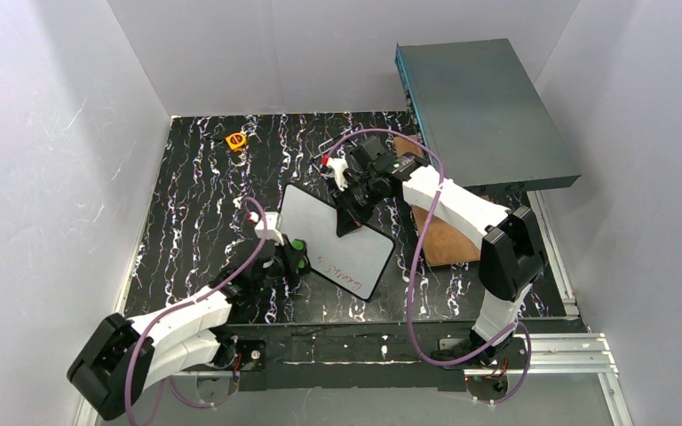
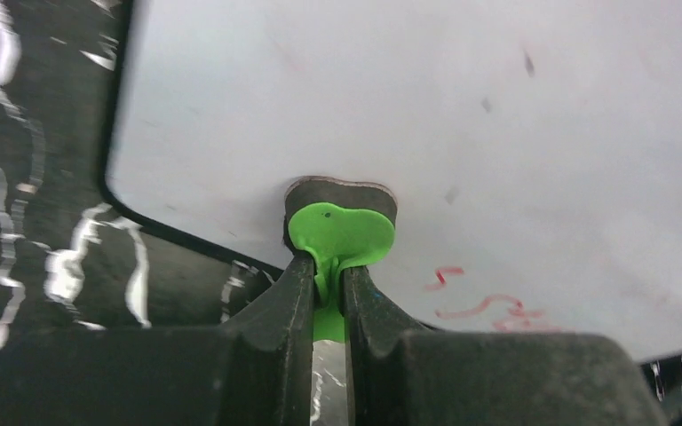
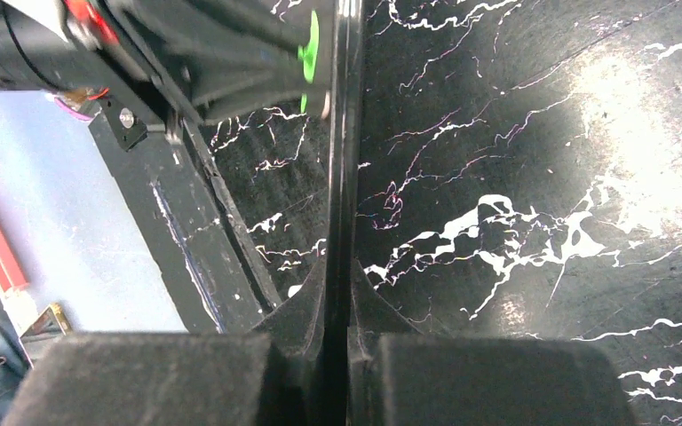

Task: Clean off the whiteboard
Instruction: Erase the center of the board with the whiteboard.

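The whiteboard point(image 1: 337, 240) is a small white board with a thin black frame, held tilted above the black marbled table. Red handwriting point(image 1: 342, 271) shows near its lower right; most of the face is blank. My right gripper point(image 1: 353, 213) is shut on the board's upper edge, seen edge-on in the right wrist view point(image 3: 344, 177). My left gripper point(image 1: 295, 256) is shut on a small green eraser point(image 2: 342, 232) with a grey felt pad, pressed against the board's face point(image 2: 408, 106) near its lower left edge. Red marks point(image 2: 484, 306) lie right of the eraser.
A large grey-teal metal box point(image 1: 484, 111) stands at the back right. A brown wooden board point(image 1: 448, 235) lies under the right arm. A small orange-yellow object point(image 1: 236, 140) lies at the back left. White walls enclose the table.
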Controlling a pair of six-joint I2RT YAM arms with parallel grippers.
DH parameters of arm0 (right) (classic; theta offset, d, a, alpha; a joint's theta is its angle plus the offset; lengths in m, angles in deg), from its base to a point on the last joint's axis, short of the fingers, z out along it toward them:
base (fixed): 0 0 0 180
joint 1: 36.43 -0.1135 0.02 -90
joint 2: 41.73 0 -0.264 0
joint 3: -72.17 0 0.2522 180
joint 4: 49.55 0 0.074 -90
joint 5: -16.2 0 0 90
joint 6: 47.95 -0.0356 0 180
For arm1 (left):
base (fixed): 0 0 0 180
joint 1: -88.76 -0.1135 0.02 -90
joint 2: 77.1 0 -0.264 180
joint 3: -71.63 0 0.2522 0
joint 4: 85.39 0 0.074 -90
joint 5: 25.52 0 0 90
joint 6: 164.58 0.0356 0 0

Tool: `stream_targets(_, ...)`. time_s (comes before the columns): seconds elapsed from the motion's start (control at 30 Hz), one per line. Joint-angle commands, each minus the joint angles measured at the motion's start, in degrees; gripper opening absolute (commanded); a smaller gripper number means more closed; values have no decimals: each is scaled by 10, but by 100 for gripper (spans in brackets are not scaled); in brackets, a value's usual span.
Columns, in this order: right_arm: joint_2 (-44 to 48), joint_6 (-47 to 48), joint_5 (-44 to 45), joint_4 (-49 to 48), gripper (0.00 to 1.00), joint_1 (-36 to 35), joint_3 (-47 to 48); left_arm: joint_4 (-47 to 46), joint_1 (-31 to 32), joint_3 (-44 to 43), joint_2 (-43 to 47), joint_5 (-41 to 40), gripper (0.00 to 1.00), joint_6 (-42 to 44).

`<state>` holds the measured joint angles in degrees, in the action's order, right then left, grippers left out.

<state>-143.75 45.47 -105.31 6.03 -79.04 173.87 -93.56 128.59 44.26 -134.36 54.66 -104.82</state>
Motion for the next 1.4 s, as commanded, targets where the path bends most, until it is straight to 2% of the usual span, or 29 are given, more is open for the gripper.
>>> stream_targets(0.0,-4,-2,-154,12,1,-39,-1,6,-53,-15,19,-15,0,22)
stream_targets(0.13,-4,-1,-151,12,1,-40,-1,-30,-51,-23,-2,64,0,51)
stream_targets(0.2,-5,1,-150,13,1,-39,0,-53,-31,-21,-7,85,0,63)
stream_targets(0.4,-10,4,-154,19,1,-40,6,-100,87,-23,-46,52,0,76)
stream_targets(0.53,-9,6,-155,22,1,-39,7,-132,127,-22,-93,34,0,63)
stream_targets(0.6,-7,6,-157,20,1,-39,4,-124,128,-27,-96,14,0,59)
stream_targets(0.73,-3,8,-159,18,1,-39,0,-47,120,-31,-52,-95,0,50)
stream_targets(0.83,-1,8,-158,18,1,-40,-1,0,81,-17,3,-127,0,27)
stream_targets(0.97,-2,9,-162,17,1,-40,-1,58,15,-16,47,-102,0,3)
stream_targets(1.07,-3,9,-162,18,1,-41,-1,53,3,-20,39,-69,0,12)
stream_targets(1.23,-1,14,-163,20,1,-41,-1,-6,13,-21,6,38,0,33)
stream_targets(1.37,1,27,-170,27,1,-42,0,-39,86,-22,-9,31,0,53)
